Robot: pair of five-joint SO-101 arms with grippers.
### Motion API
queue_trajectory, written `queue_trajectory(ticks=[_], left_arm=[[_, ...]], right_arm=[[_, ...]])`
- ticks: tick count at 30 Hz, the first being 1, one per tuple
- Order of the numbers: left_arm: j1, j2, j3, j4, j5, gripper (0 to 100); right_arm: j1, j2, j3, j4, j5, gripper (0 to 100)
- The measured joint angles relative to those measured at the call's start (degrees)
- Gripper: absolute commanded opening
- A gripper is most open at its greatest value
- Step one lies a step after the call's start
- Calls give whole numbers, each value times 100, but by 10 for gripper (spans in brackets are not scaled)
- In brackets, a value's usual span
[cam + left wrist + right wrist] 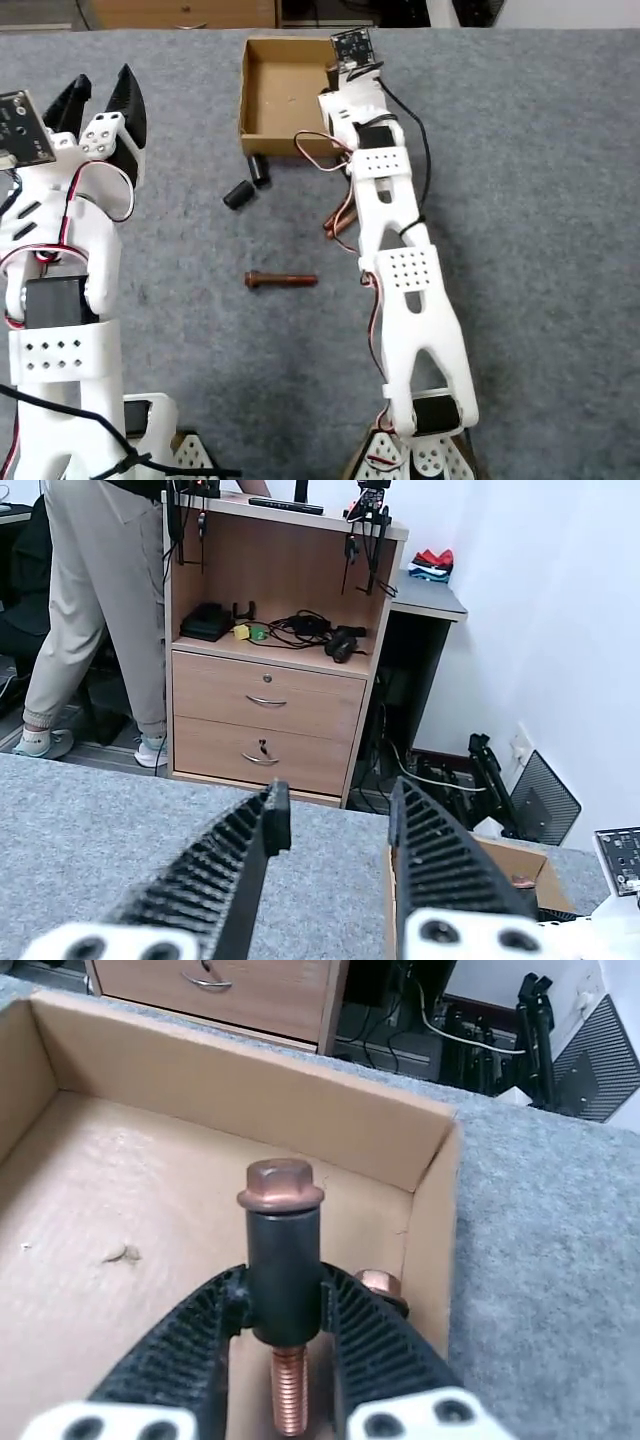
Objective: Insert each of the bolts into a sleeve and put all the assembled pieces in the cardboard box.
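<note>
Here right claw [285, 1298] grips sleeved bolt [284, 1245] over cardboard box [250, 1090].

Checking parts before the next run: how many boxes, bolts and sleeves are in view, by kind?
Cardboard box: 1
Copper bolts: 4 (two loose bolts, held bolt in the right tool, bolt head in the box)
Black sleeves: 4 (two loose sleeves, held sleeve, sleeve on the bolt in the box)
Total: 9
</note>
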Motion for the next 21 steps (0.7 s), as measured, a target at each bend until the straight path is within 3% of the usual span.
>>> queue_trajectory(ticks=[9,16,21], left_arm=[[0,0,0,0,0,171],[0,0,0,0,0,168],[0,0,0,0,0,168]], right_arm=[[0,0,114,9,0,9],[0,0,273,9,-18,225],[-44,-18,264,0,-9,183]])
